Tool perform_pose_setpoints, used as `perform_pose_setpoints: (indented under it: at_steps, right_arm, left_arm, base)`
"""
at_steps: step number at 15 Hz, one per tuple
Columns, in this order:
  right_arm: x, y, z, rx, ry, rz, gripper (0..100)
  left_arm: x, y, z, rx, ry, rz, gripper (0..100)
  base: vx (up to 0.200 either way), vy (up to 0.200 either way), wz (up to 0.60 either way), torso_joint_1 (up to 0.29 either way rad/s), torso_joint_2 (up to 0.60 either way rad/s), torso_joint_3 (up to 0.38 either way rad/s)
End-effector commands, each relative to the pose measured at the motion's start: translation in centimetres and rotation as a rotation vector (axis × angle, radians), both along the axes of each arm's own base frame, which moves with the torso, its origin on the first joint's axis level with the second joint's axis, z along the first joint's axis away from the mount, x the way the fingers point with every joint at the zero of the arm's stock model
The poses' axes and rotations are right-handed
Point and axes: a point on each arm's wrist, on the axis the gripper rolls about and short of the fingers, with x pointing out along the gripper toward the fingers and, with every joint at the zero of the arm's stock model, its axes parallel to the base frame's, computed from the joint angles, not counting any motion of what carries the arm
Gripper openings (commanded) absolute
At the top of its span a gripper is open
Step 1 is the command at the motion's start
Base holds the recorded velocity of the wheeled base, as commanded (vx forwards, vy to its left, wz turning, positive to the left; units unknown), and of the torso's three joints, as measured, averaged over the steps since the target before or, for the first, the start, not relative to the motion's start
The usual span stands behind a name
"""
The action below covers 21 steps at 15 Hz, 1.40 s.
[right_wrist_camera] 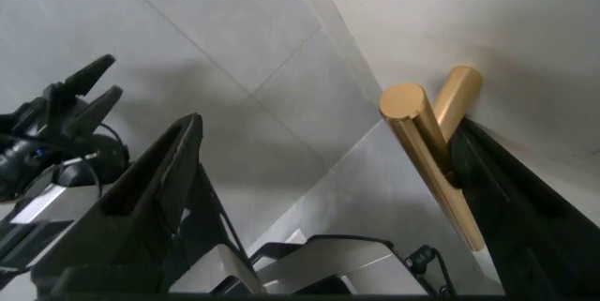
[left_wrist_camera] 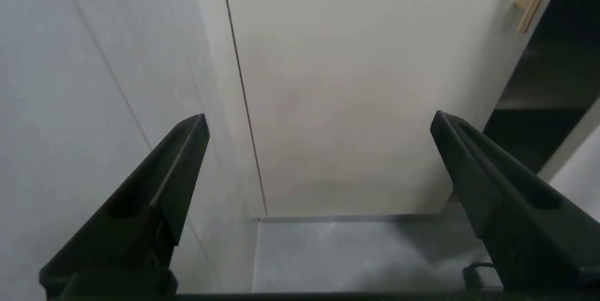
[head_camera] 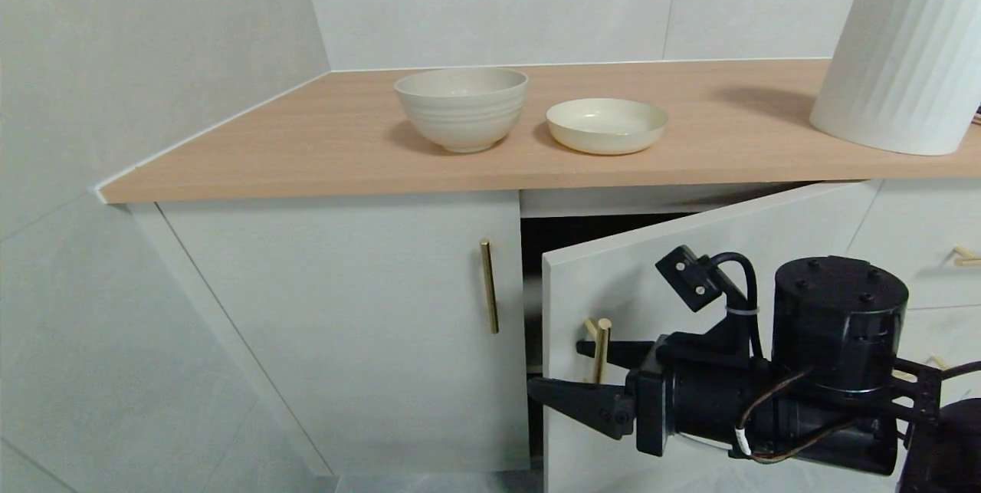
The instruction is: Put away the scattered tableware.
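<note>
A deep cream bowl [head_camera: 462, 106] and a shallow cream dish [head_camera: 606, 125] stand side by side on the wooden countertop [head_camera: 322, 148]. Below them, the right cabinet door [head_camera: 690, 248] is swung partly open. My right gripper [head_camera: 559, 369] is open with its fingers on either side of that door's gold handle [head_camera: 602, 349]. In the right wrist view the handle [right_wrist_camera: 427, 151] lies close to one finger of the open right gripper [right_wrist_camera: 323, 151]. My left gripper [left_wrist_camera: 319, 123] is open and holds nothing, low down and facing the closed left cabinet door [left_wrist_camera: 356, 85].
A tall white ribbed container [head_camera: 908, 48] stands at the right end of the counter. The closed left door carries a gold handle [head_camera: 488, 286]. A dark gap [head_camera: 533, 248] shows between the two doors. Tiled walls enclose the corner at left and behind.
</note>
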Motion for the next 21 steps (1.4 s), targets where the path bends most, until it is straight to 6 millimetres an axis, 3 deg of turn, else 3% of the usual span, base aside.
perform_pose_setpoints:
  at_steps: [1,3,5,6,7,11,13,16,18,21]
  right_arm:
    - [-0.4,-0.1,0.3,0.010,-0.003,0.018,100]
    - [-0.4,-0.1,-0.1,-0.002,0.008,0.020,100]
    - [-0.4,-0.1,-0.1,0.000,0.007,0.020,100]
    - [-0.3,0.0,-0.4,-0.007,0.013,0.020,100]
    - [-0.2,0.1,-0.5,-0.009,0.015,0.020,100]
    - [0.5,0.9,-0.1,0.033,-0.023,0.021,100]
    - [0.7,1.2,-0.4,0.025,-0.015,0.026,100]
    - [1.0,1.4,-0.8,0.017,-0.008,0.027,100]
    - [0.9,1.4,-0.9,0.014,-0.008,0.028,100]
    - [0.9,1.3,-0.8,0.016,-0.008,0.026,100]
  left_arm:
    - [0.0,0.0,0.2,0.007,-0.010,-0.002,100]
    - [-1.2,-0.2,3.5,0.000,-0.120,-0.090,100]
    - [-1.6,-0.4,5.7,-0.017,-0.086,-0.199,100]
    - [-1.1,-0.7,8.4,-0.033,0.004,-0.321,100]
    - [-0.2,-0.8,9.7,-0.042,0.052,-0.380,100]
    - [9.6,-1.7,14.6,-0.130,0.365,-0.647,100]
    - [14.8,-2.8,14.5,-0.154,0.462,-0.748,100]
    - [21.7,-6.5,11.6,-0.243,0.555,-0.852,100]
    - [23.5,-8.9,9.5,-0.357,0.590,-0.894,100]
    - [25.1,-10.8,6.5,-0.463,0.629,-0.911,100]
  base:
    - [0.000,0.000,0.00,0.000,0.00,0.000]
    - [0.000,0.000,0.00,0.000,0.00,0.000]
    - [0.000,0.000,0.00,0.000,0.00,0.000]
    - [0.000,0.000,0.00,0.000,0.00,0.000]
    - [0.000,0.000,0.00,0.000,0.00,0.000]
    - [0.000,0.000,0.00,0.000,0.00,0.000]
    - [0.000,0.000,0.00,0.000,0.00,0.000]
    - [0.000,0.000,0.00,0.000,0.00,0.000]
    - [0.000,0.000,0.00,0.000,0.00,0.000]
    - [0.000,0.000,0.00,0.000,0.00,0.000]
